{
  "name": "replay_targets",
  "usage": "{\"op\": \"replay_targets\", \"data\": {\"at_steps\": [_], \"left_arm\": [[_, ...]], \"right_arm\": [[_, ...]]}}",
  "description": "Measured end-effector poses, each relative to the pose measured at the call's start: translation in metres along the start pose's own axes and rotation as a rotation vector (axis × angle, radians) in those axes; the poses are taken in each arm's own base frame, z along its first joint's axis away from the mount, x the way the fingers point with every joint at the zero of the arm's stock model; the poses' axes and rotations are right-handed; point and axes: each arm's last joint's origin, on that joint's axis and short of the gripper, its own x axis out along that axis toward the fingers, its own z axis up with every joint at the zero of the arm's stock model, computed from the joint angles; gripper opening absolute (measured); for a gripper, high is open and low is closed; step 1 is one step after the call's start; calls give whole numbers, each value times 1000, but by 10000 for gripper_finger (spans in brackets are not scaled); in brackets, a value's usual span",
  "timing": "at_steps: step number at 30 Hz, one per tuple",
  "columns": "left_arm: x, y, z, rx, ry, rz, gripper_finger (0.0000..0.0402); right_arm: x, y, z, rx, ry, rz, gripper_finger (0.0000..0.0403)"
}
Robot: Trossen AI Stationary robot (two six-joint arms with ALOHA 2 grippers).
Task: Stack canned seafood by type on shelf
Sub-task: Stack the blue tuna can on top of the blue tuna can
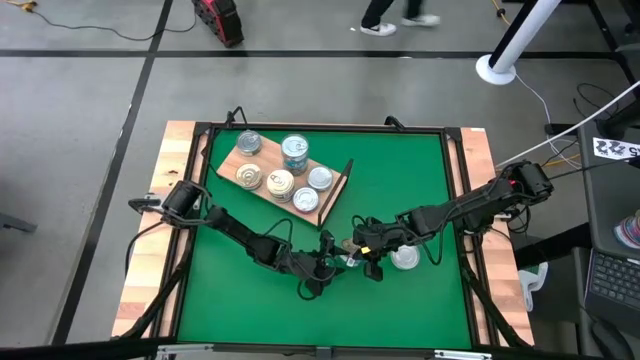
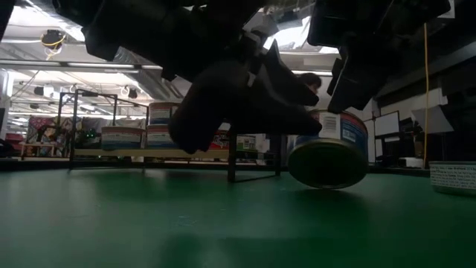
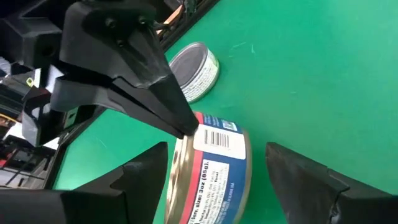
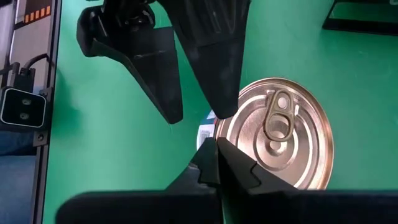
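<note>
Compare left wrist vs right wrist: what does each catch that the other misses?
Left wrist only: the tilted tin's blue-and-red barcode label, and a second tin lying flat on the green mat. Right wrist only: the tilted tin's gold lid with its pull tab. Both: that tin, the mat, the right gripper shut at its rim, and the left gripper open around it.

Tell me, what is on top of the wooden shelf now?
The shelf carries six tins in the high view, one teal-sided and taller, perhaps a stack. Anything beneath those tins is covered.
</note>
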Motion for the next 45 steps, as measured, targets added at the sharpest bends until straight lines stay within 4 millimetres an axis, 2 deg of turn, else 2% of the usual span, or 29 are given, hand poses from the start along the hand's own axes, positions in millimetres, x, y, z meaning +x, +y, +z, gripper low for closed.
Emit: {"op": "replay_targets", "data": {"at_steps": [7, 19, 29, 45], "left_arm": [[2, 3, -2, -6, 6, 6, 285], [7, 11, -7, -13, -19, -56, 285], [11, 16, -17, 22, 45, -70, 284], [14, 20, -21, 112, 55, -68, 240]], "right_arm": [[0, 0, 0, 0, -1, 1, 0], [0, 0, 0, 0, -1, 1, 0], [0, 0, 1, 0, -5, 2, 0], [0, 0, 1, 0, -6, 1, 0]]}}
